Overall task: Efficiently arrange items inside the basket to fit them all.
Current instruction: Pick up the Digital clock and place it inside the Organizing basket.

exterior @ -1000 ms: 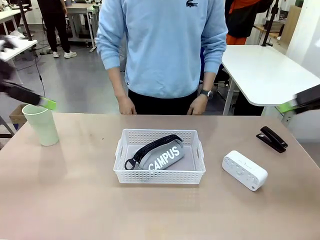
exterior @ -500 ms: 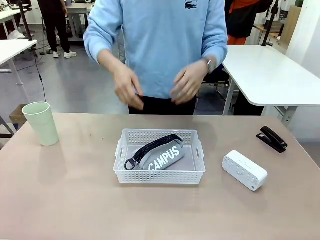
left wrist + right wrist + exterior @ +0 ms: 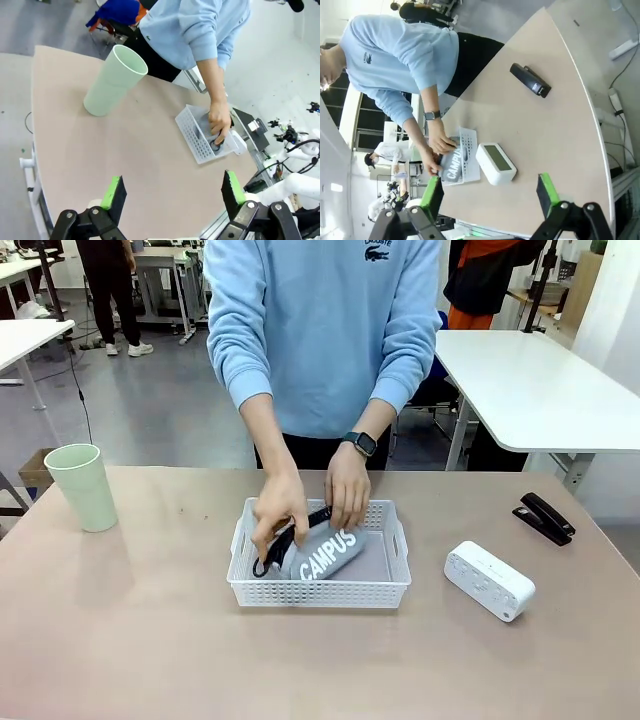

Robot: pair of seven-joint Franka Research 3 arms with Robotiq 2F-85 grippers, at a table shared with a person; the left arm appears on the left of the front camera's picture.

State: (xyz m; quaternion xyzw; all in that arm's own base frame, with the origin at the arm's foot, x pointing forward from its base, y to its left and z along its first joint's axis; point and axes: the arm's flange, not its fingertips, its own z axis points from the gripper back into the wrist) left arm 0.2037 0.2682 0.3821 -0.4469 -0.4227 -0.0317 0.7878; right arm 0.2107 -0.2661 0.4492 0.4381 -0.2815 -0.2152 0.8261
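The left fingers are spread wide with nothing between them. At the far left of the surface the pale green cup stands upright, well apart from the basket in the middle. Inside the basket lies the grey "CAMPUS" pouch, tilted, with both of the person's hands on it. One hand is at the black zipper and the other hand at the far end. Whether the pouch is lifted off the basket floor I cannot tell. Right of the basket the white device lies on the surface. Farther right and back is a small black object, possibly a stapler. The right fingers are likewise released and empty.
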